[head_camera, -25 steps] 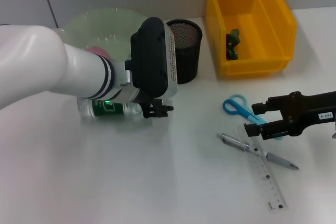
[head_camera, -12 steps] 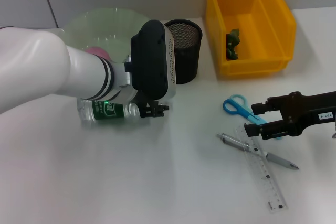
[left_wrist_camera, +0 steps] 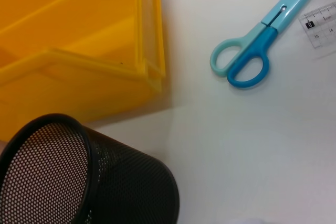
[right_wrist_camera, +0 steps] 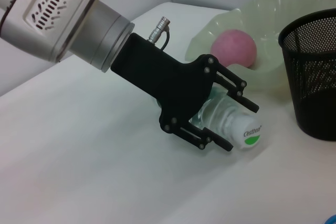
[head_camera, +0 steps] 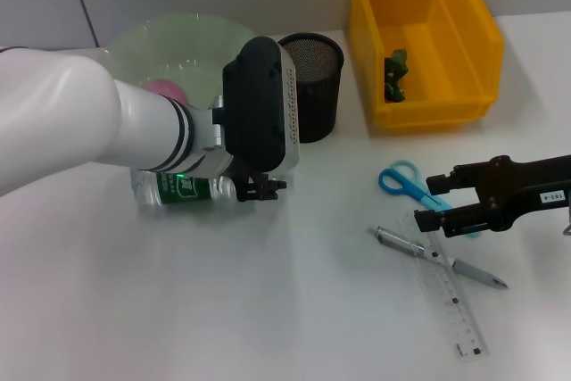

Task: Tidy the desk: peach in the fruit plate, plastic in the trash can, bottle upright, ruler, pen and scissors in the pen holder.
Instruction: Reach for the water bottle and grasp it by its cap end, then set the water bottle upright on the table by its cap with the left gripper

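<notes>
The clear bottle [head_camera: 183,189] with a green label lies on its side in front of the fruit plate [head_camera: 192,37]. My left gripper [head_camera: 265,187] is open, its fingers straddling the bottle's neck [right_wrist_camera: 223,121] by the white cap. A pink peach [head_camera: 166,88] sits in the green plate. At the right, my right gripper [head_camera: 438,205] hangs open over the blades of the blue scissors [head_camera: 403,179]. A pen [head_camera: 437,258] lies across the clear ruler [head_camera: 452,296]. Green plastic [head_camera: 395,73] lies in the yellow trash can [head_camera: 464,24]. The black mesh pen holder [head_camera: 314,86] stands upright.
The pen holder stands close beside my left wrist, and the yellow bin is just beyond it. In the left wrist view the scissors [left_wrist_camera: 252,51] lie on bare white table next to the bin [left_wrist_camera: 79,51].
My left gripper has crept a little further along the bottle's neck toward its body. The bottle and the right arm have not moved.
</notes>
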Motion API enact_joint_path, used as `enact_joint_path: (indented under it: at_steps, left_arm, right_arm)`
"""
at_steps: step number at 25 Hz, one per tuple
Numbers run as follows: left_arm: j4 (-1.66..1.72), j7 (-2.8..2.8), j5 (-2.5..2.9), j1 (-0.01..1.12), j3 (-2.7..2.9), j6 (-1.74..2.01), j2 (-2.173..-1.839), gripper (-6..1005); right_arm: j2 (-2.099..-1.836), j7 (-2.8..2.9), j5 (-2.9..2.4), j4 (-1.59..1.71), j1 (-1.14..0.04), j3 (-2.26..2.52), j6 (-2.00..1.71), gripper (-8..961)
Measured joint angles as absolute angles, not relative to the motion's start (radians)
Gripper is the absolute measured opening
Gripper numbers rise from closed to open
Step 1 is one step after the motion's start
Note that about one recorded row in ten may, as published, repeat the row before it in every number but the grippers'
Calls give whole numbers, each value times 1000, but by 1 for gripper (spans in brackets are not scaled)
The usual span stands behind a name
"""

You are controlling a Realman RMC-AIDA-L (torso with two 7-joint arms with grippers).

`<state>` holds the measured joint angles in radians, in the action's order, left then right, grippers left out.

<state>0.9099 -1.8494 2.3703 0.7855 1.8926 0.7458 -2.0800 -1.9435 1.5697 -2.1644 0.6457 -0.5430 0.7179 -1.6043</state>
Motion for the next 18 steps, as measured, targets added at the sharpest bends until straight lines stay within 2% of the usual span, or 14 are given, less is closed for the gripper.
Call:
enact_joint_path:
  at_steps: [12, 18]
  left_arm:
    - [907, -1857, 2376, 785, 1902, 744, -2080, 568]
    - [911, -1864, 2389, 776, 1915, 712, -2080, 458]
  right_arm:
    - [-1944, 1571, -2163, 646, -543, 718, -1605, 775]
    - [-1944, 1571, -2163, 646, -543, 718, -1606, 775]
